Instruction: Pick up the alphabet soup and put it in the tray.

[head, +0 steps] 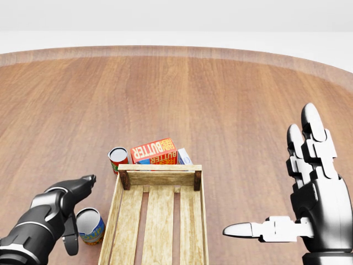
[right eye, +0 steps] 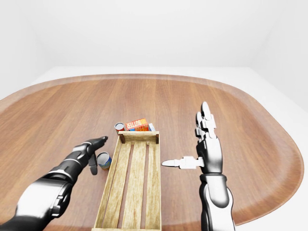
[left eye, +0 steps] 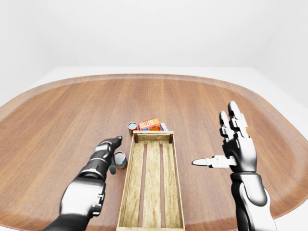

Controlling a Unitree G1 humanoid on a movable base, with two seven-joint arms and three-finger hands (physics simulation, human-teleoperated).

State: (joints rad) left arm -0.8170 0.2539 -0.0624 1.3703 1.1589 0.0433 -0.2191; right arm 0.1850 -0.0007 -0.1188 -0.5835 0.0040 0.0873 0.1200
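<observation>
The alphabet soup, a short can with a blue, white and yellow label (head: 90,225), stands upright on the table just left of the wooden tray (head: 159,167). The tray is a long slatted crate and holds nothing. My left hand (head: 79,210) is open. Its fingers reach over the can's left side and the thumb hangs down beside it, not closed round it. My right hand (head: 273,176) is open and empty. It is raised to the right of the tray with fingers up and thumb pointing left.
A red can (head: 117,159), an orange butter box (head: 154,150) and a small white-and-blue box (head: 183,157) sit against the tray's top end in the head view. The wide oval wooden table (head: 220,99) stretches beyond them.
</observation>
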